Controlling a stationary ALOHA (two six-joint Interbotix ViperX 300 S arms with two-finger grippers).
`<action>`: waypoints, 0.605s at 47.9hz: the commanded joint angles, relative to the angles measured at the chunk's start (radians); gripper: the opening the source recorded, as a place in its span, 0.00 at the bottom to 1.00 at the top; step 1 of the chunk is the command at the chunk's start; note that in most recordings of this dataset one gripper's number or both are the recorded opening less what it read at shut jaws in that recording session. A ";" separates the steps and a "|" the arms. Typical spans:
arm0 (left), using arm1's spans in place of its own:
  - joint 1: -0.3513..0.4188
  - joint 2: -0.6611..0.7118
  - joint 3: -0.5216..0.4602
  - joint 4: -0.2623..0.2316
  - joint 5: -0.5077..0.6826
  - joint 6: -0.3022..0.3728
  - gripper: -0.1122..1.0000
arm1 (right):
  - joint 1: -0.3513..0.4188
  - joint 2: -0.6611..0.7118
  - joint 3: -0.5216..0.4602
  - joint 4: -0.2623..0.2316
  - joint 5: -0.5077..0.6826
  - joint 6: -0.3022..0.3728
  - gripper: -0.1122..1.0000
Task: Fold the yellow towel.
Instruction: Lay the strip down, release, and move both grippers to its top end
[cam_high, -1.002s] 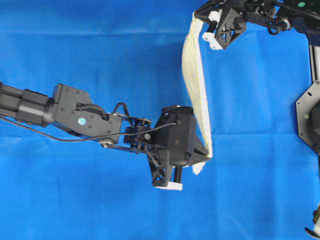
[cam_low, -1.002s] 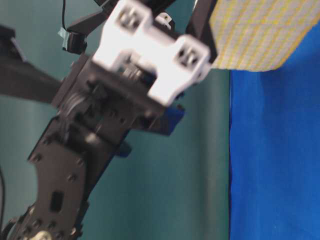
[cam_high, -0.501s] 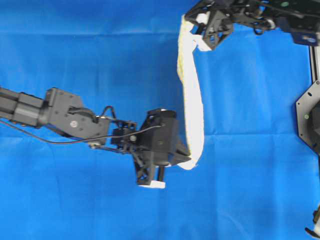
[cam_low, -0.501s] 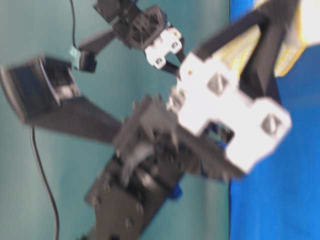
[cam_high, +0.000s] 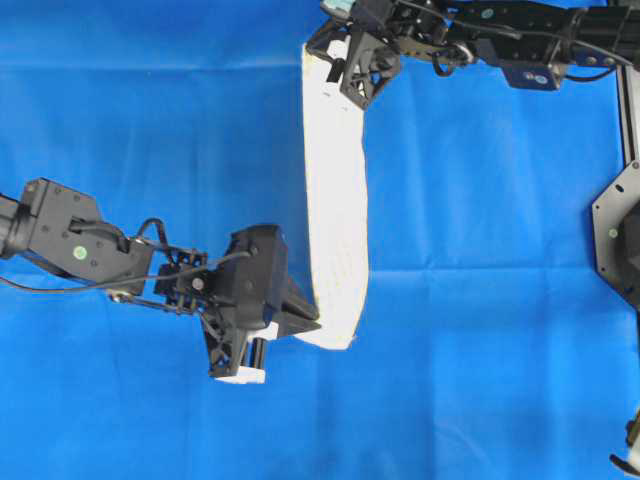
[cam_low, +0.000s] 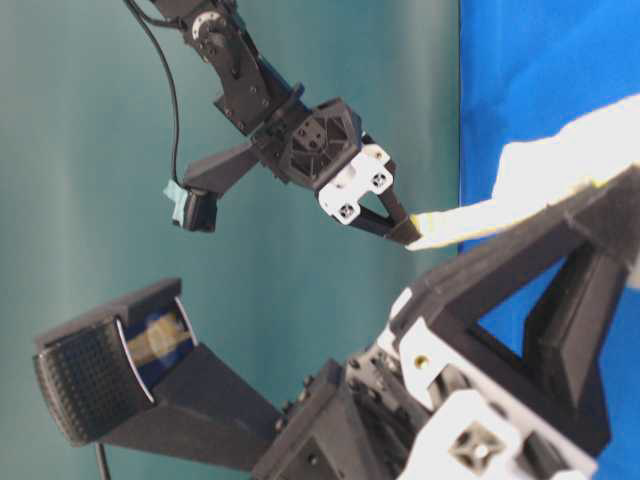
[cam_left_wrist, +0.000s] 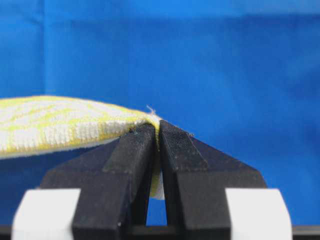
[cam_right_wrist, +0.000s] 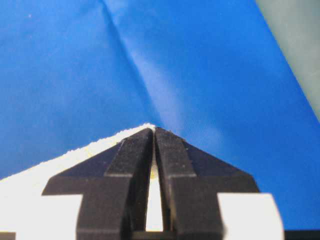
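Blue cloth (cam_high: 130, 110) covers our whole worktop. We hold the yellow towel (cam_high: 335, 200) stretched from twelve to six o'clock, left gripper (cam_high: 305, 325) and right gripper (cam_high: 335, 62) each clamped on a corner; laying it down remains.

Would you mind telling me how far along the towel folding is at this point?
Done: both corners are gripped. The left gripper is shut on one end of the yellow towel, and the right gripper is shut on the other. In hand: the towel hangs stretched between them above the blue cloth. Left: lay it down doubled over; no finished fold lies on the cloth yet.
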 joint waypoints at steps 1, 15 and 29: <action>-0.029 -0.034 -0.003 -0.002 -0.014 -0.023 0.12 | -0.008 -0.011 -0.034 -0.003 -0.014 -0.002 0.12; -0.026 -0.035 -0.005 0.000 -0.012 -0.031 0.20 | 0.011 -0.005 -0.034 -0.003 -0.014 -0.005 0.12; -0.026 -0.058 0.005 0.002 0.061 -0.031 0.52 | 0.017 -0.005 -0.034 -0.003 -0.017 -0.002 0.18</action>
